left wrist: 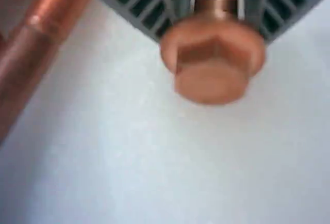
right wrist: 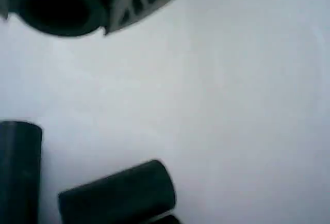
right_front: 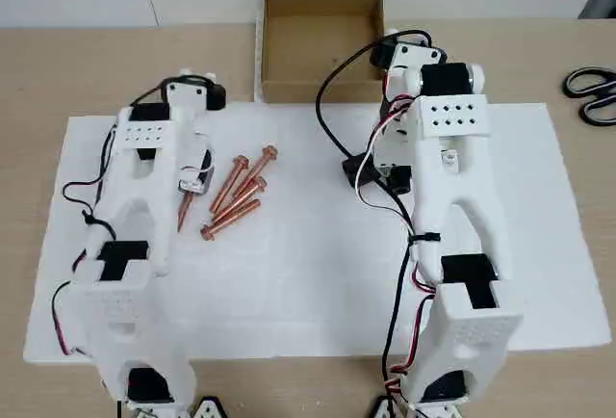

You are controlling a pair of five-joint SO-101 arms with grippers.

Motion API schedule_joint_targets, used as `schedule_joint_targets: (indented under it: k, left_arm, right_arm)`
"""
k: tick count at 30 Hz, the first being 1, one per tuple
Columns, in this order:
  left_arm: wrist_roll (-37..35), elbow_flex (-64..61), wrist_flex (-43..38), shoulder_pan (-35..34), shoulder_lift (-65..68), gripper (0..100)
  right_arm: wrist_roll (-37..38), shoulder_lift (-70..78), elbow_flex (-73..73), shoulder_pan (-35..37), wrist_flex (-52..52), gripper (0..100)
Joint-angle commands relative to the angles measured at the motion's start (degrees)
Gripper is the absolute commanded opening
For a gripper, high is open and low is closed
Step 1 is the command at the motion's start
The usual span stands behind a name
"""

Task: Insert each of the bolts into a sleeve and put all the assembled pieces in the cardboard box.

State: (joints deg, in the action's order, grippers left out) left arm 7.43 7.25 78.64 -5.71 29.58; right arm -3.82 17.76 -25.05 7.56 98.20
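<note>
Worktop (right_front: 58, 62): pale wood, with a white mat (right_front: 318, 283) spread over the middle. Cardboard box (right_front: 320, 47) sits at the mat's far edge between my 2 arms, open, no assembled piece in it yet. Left jaws: clamped on 1 bolt (left wrist: 212, 61), shank pinched between the ribbed pads, head standing clear of them. Right jaws: clamped, as far as I can judge, on 1 sleeve (right wrist: 56, 10), its bore showing. Loose bolts (right_front: 236, 196), 4 by my count, lie fanned on the mat just beside the left arm. At least 3 spare sleeves (right wrist: 118, 193) lie on their sides near the right jaws. Step in hand, judged: first mating, both parts picked up, nothing joined. Next move calls for bringing the bolt's far end to the bore with axes matched before any push. Bolt: copper-coloured, hex head on a round flange, round shank. A tilted entry would likely jam.
</note>
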Motion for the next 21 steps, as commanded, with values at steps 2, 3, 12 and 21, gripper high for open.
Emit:
schedule_joint_targets:
  k: [2, 3, 12, 21]
  left_arm:
    - [-0.18, 0.40, -2.55, 0.35, 2.20, 7]
    - [-0.26, 0.40, -2.64, 0.35, 2.29, 7]
    - [-2.20, 0.40, -0.97, 0.09, -4.31, 0]
    - [-2.11, 0.40, 8.35, 0.44, -24.97, 0]
  right_arm:
    - [0.18, -3.65, -2.81, -0.22, 0.92, 2.0]
    - [0.18, -3.65, -2.81, -0.22, 0.92, 2.0]
    - [0.18, -3.91, -2.81, -0.13, 0.92, 2.0]
    - [0.44, -14.90, -2.81, 0.57, 1.10, 0.4]
